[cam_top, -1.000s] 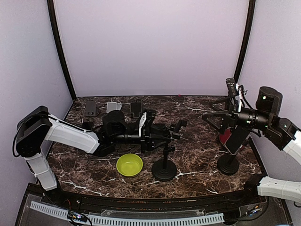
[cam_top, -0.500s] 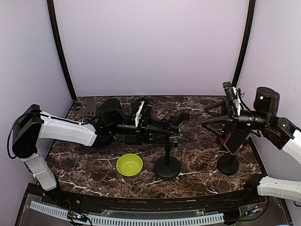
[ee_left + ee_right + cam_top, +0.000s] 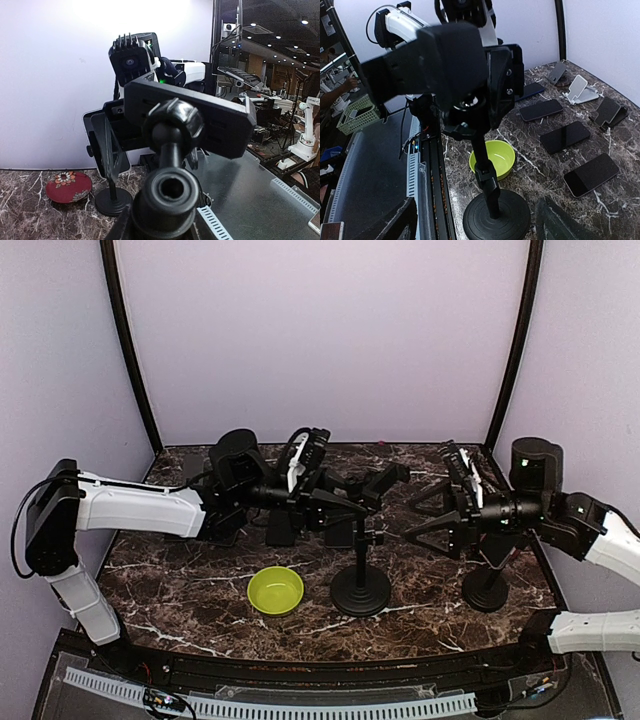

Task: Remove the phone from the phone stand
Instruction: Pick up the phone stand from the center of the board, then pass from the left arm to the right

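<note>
While the left gripper meets the central stand from the left arm's side, its jaws drawn narrow around the stand's slim black neck, the right gripper faces the same stand from the opposite side with jaws spread wide and holding nothing. Its two dark, wedge-shaped fingers frame the stand's base in the right wrist view. The central stand has a round, matte black disc base, a thin jointed pole, a ball joint and a flat rectangular cradle with rounded corners. Whether that cradle carries anything cannot be told, since its face is blurred or turned away in every view. The phone, a dark slab with a pale rim, sits upright in the clamp of a second stand of the same disc-and-pole build, beyond the central stand on the right arm's side. A small red patterned plate also lies on that side of the central stand. A glossy lime-green bowl rests just beside the central stand's base, toward the left arm. Several flat black handsets and a folded white holder lie behind the central stand on the brown, white-veined marble table.
</note>
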Motion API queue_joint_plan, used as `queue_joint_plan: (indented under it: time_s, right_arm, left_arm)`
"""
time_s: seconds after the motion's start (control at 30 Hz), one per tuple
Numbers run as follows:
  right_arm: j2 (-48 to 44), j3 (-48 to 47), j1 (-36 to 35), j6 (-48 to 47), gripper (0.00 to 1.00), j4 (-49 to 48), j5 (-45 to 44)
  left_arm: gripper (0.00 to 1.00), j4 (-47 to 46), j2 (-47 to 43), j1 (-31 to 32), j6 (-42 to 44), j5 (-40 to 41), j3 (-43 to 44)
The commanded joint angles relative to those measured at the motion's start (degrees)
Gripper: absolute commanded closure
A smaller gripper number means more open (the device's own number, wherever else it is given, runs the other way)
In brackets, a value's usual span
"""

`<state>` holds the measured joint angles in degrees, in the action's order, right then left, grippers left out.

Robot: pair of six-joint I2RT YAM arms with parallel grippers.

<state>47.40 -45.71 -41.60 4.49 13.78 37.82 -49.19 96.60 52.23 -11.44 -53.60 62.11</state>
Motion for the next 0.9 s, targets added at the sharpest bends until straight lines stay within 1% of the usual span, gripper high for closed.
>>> queue_joint_plan:
  time_s: [0.0, 0.2, 0.4, 0.73, 0.87]
  right_arm:
    - [2.8, -0.2, -3.9, -2.2, 0.2, -2.5, -5.6]
    - [4.3, 0.8, -7.1, -3.3, 0.26, -6.6, -11.2]
    - [5.2, 2.3, -9.3, -3.7, 0.33, -10.5, -12.1]
    - [5.8, 3.7, -10.7, -3.7, 0.35, -13.2, -13.2]
    - [6.3, 4.8, -11.4, -3.7, 0.37, -15.1, -14.0]
  left_arm:
    - [0.91, -3.7, -4.4, -0.4, -2.2, -2.5, 3.1]
    - [0.91, -5.2, -4.5, -0.5, -4.6, -3.5, 2.9]
    - [0.92, -6.3, -4.9, -1.1, -5.3, -2.5, 2.4]
    - [0.92, -8.0, -4.3, -2.0, -6.7, -2.9, 1.8]
    - [0.92, -8.5, -4.2, -2.1, -6.9, -2.5, 1.9]
